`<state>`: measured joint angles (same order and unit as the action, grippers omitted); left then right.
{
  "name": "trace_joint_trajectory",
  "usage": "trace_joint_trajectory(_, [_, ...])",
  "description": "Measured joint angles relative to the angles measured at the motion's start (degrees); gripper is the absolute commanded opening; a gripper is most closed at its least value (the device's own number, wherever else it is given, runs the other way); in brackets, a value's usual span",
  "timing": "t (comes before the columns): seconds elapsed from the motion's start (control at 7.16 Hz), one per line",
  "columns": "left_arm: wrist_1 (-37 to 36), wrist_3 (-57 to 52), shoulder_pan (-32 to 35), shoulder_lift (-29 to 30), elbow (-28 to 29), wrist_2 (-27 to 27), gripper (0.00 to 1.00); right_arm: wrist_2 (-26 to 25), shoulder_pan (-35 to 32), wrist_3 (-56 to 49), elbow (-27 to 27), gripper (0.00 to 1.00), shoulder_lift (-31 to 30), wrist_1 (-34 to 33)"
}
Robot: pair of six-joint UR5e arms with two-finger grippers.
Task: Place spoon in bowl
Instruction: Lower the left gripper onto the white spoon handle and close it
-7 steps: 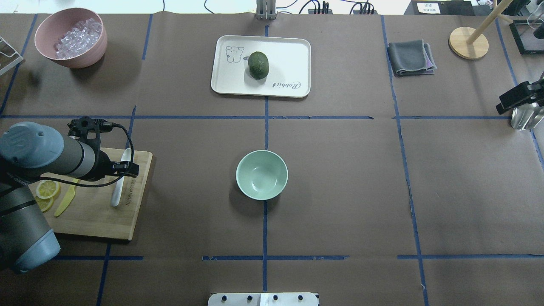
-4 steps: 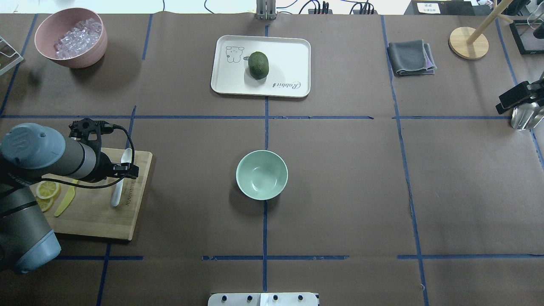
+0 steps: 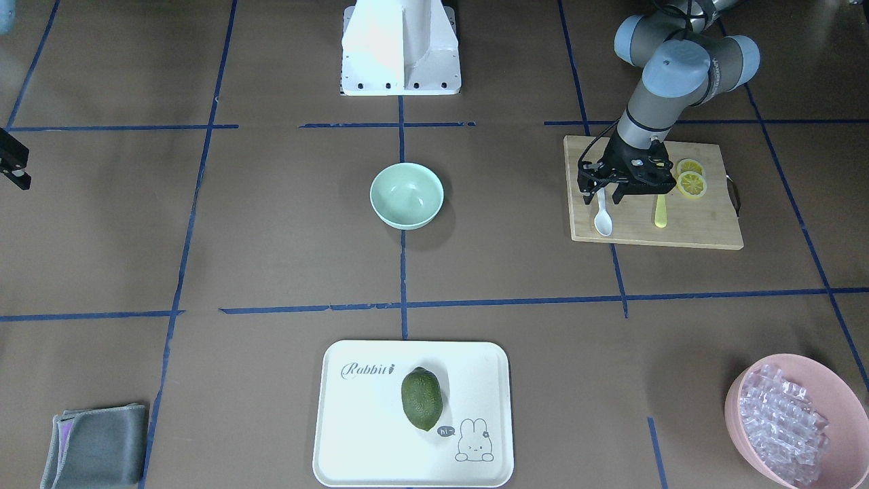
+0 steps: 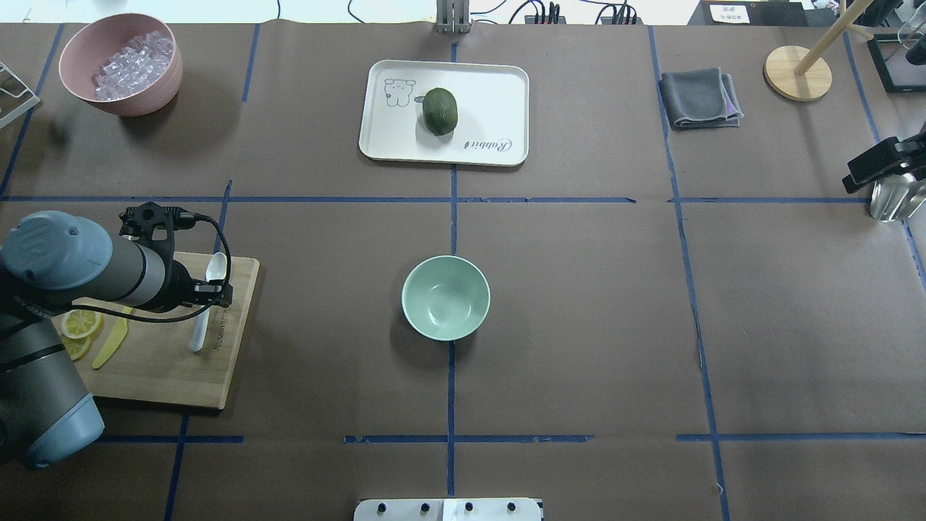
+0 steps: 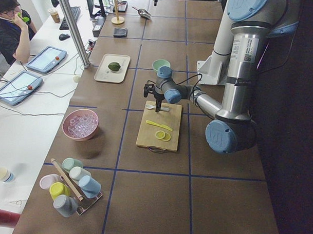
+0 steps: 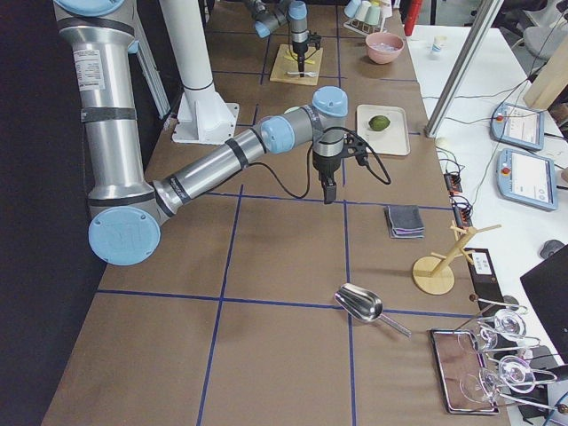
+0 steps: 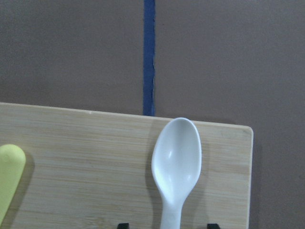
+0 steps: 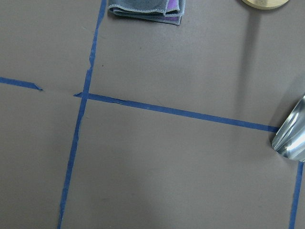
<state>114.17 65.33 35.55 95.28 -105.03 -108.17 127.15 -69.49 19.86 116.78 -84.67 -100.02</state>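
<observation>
Spoon (image 3: 602, 216) lies flat on the wooden cutting board (image 3: 679, 227), near the board's edge that faces the bowl (image 3: 406, 193). Seen from overhead, it sits at about 9 o'clock from the bowl and well apart from it. Its oval scoop points toward roughly 12 o'clock and its slim handle runs back toward 6 o'clock.

The left gripper (image 3: 603, 195) is low over the handle. Its fingers (image 3: 587, 197) are spread, one on each side of the handle. In the left wrist view the two tips show at the bottom edge with the handle between them and a gap on either side, so nothing is pinched. The bowl stands upright and empty at the middle of the counter (image 3: 271, 224), on a blue tape line.

On the same board, the yellow knife (image 3: 659, 210) lies at 9 o'clock from the spoon in the overhead view. Two lemon slices (image 3: 691, 182) lie further that way, just beside the knife.

The right gripper (image 6: 328, 193) hangs over bare counter at about 3 o'clock from the bowl, far off. Its fingers are spread. A metal scoop (image 6: 359, 303) lies near it.

Overhead, the white tray (image 3: 366, 435) holding a green fruit (image 3: 421, 399) is at 12 o'clock from the bowl. The pink bowl (image 4: 137, 101) of clear cubes is at 10 o'clock, and a folded grey cloth (image 3: 95, 445) at 2 o'clock.
</observation>
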Motion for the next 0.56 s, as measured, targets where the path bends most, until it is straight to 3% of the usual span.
trace_joint_trajectory(0.56, [-0.27, 0.01, -0.28, -0.53, -1.45, -0.61, 0.0, -0.06, 0.05, 0.06, -0.2, 1.0, 0.14, 0.0])
